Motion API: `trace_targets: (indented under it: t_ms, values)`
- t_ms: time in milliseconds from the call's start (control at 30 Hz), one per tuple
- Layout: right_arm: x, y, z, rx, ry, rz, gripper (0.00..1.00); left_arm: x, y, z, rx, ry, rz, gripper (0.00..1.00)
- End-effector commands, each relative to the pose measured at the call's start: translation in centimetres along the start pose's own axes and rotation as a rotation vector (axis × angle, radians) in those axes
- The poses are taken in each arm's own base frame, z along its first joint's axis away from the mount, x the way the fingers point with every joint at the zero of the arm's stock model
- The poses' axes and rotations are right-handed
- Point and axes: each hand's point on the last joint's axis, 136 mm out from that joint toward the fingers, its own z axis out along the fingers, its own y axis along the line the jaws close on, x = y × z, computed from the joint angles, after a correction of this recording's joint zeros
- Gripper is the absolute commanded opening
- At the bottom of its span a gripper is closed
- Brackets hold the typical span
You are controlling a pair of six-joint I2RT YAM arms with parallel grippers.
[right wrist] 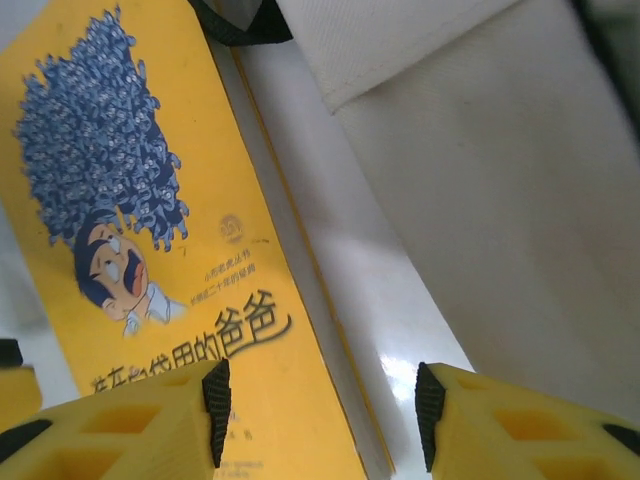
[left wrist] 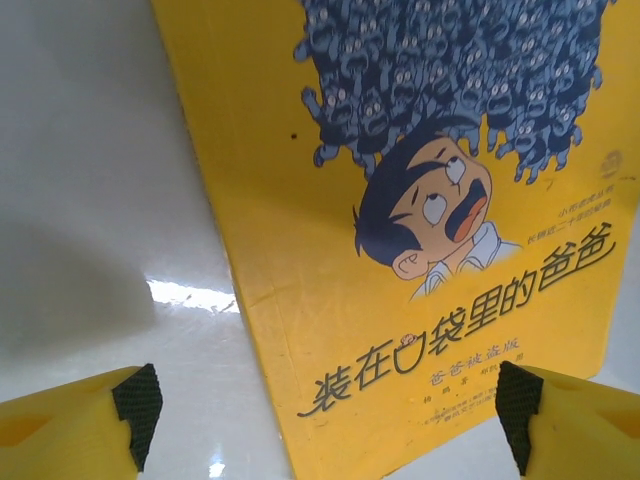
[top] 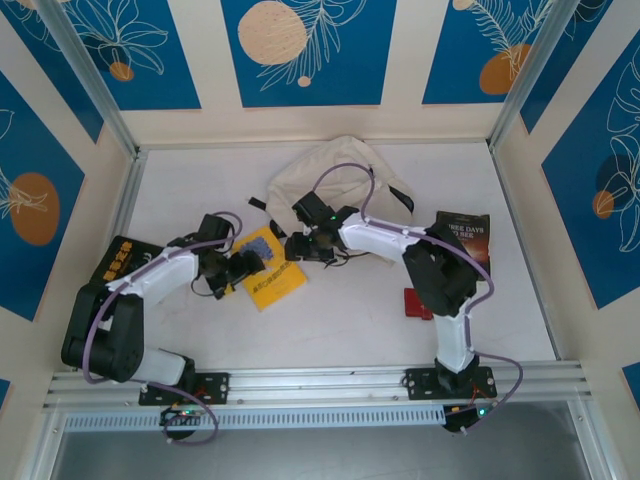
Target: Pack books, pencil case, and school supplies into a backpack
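Where the desk (top: 340, 330) runs nearest, pencil case (top: 417, 303): flat by the right arm.
Yellow book (top: 268, 272): flat, mid-desk.
Left gripper (left wrist: 320, 410): jaws wide apart above it.
Right gripper (right wrist: 320, 410): jaws apart over its edge.
Brown book (top: 462, 232): right side.
Backpack (top: 295, 180): slumped farthest back.

White-and-black arms (top: 165, 272), lilac cables (top: 345, 166), yellow black-padded fingers (left wrist: 60, 430)

From above, the right arm (top: 445, 275) covers part of the pencil case (top: 412, 300) and the near edge of the backpack (top: 300, 170), and the title on the yellow book (top: 275, 283) is too small to read.
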Motion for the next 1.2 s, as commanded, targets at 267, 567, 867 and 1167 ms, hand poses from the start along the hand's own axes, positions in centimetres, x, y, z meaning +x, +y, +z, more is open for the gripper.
trace_targets:
  t_ms: [267,567,867,1167]
  values:
    - [2.8,1.0,2.3,-0.03,0.157,-0.046,0.49,0.6,0.3,1.5,0.039,0.045,0.001,0.77]
    - [3.6,2.0,2.5,-0.075,0.198,-0.074,0.41,1.1,0.3,2.4,0.057,0.076,-0.008,0.62]
    - [4.0,6.4,-0.5,-0.216,0.233,-0.14,0.29,1.5,1.7,3.0,-0.026,0.104,-0.011,0.45]
    - [4.2,7.9,-2.2,-0.249,0.221,-0.152,0.15,1.5,2.3,3.3,-0.06,0.113,-0.009,0.43]
